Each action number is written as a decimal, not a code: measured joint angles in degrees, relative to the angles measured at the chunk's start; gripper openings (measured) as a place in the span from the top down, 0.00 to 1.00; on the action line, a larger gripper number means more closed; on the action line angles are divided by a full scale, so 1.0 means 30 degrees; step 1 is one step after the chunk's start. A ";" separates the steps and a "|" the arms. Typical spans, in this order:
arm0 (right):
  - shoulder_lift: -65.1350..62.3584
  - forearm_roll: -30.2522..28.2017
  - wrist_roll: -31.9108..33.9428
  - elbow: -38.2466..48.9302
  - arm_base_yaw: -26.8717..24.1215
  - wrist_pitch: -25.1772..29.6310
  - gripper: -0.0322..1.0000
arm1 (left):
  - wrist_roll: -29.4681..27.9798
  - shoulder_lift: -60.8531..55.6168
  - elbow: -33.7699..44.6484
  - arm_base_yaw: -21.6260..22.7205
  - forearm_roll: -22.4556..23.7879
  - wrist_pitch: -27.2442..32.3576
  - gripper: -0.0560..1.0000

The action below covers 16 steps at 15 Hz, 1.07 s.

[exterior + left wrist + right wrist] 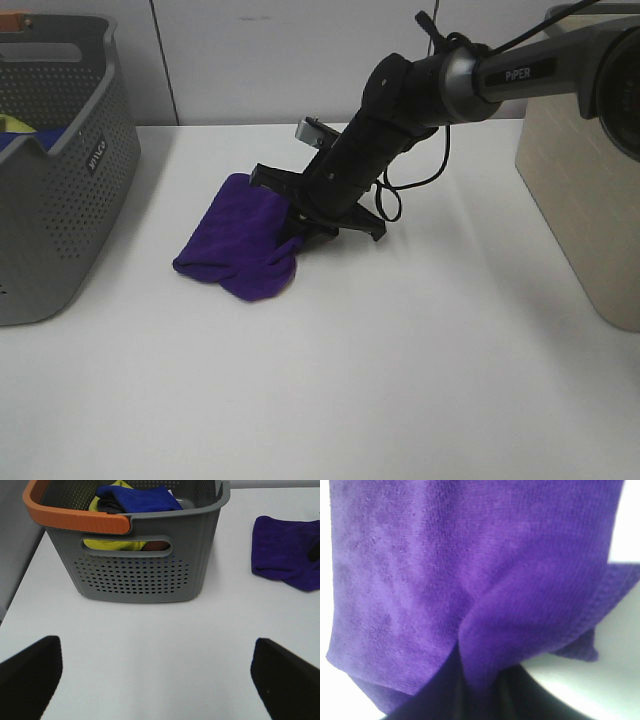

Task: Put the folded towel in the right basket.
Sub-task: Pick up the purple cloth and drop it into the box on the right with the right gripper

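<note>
A grey basket stands at the left edge of the white worktop. The left gripper hangs before it, spread wide and holding nothing. The purple towel lies left of centre, toward the back edge. The right gripper is pinched on the towel's right-hand edge, bunching the cloth. The right arm slants down to it across the middle. The beige basket waits well apart at the right edge, so the carry runs rightward.
</note>
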 joint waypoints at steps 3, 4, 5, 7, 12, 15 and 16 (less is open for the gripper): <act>0.0057 0.0630 -0.0172 0.0000 0.0000 -0.0153 0.90 | 0.0000 0.0000 0.0000 0.0000 0.0000 0.0000 0.01; 0.0000 0.0630 -0.0306 0.0000 0.0000 -0.0153 0.90 | 0.0000 0.0000 0.0000 0.0000 0.0000 0.0000 0.01; -0.0076 0.0630 -0.0439 0.0000 0.0000 -0.0153 0.90 | 0.0000 0.0000 0.0000 0.0000 0.0000 0.0000 0.01; -0.0707 -0.0095 -0.1222 0.0000 0.0000 0.0630 0.90 | 0.0000 0.0000 0.0000 0.0000 0.0000 0.0000 0.01; -0.2483 -0.3361 -0.2445 -0.2655 0.0000 0.6704 0.90 | 0.0000 0.0000 0.0000 0.0000 0.0000 0.0000 0.01; -0.4641 -0.5309 -0.2368 -0.5500 -0.0458 0.9129 0.90 | 0.0000 0.0000 0.0000 0.0000 0.0000 0.0000 0.01; -0.5157 -0.5749 -0.2330 -0.6283 -0.0993 0.9186 0.90 | 0.0000 0.0000 0.0000 0.0000 0.0000 0.0000 0.01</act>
